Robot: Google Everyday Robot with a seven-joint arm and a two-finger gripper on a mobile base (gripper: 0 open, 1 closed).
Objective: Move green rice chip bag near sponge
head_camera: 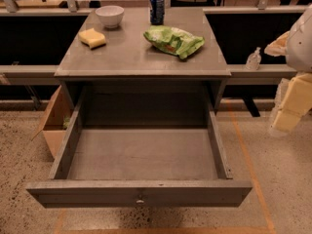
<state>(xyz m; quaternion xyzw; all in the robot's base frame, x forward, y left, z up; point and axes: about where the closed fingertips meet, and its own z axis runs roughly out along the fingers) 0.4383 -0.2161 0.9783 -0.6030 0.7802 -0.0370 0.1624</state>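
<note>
Four things on the tabletop: on the table (pixel 131 55) you have the green rice chip bag (pixel 174 40), the sponge (pixel 92 38), a white bowl (pixel 109 16) and a dark blue can (pixel 157 9).
Bag position: from the tabletop's centre it lies at 3 o'clock, crumpled and flat, just in front of the can.
Sponge position: at 9 o'clock from the centre, well apart from the bag, with the bowl just behind it at 11 o'clock.
Gripper: the gripper (pixel 288 112) hangs off the table at 4 o'clock of the view, beyond the right edge and away from the bag, holding nothing.
Gripper state: it is wide apart.
Drawer: the drawer (pixel 141 155) stands pulled out at 6 o'clock.
Step in hand: by your reading, the approach; the bag is not yet grasped.
Next move: bring the gripper toward 10 o'clock over the bag, come down on its wrinkled top, then carry it toward 9 o'clock, clear of the can and bowl.
</note>
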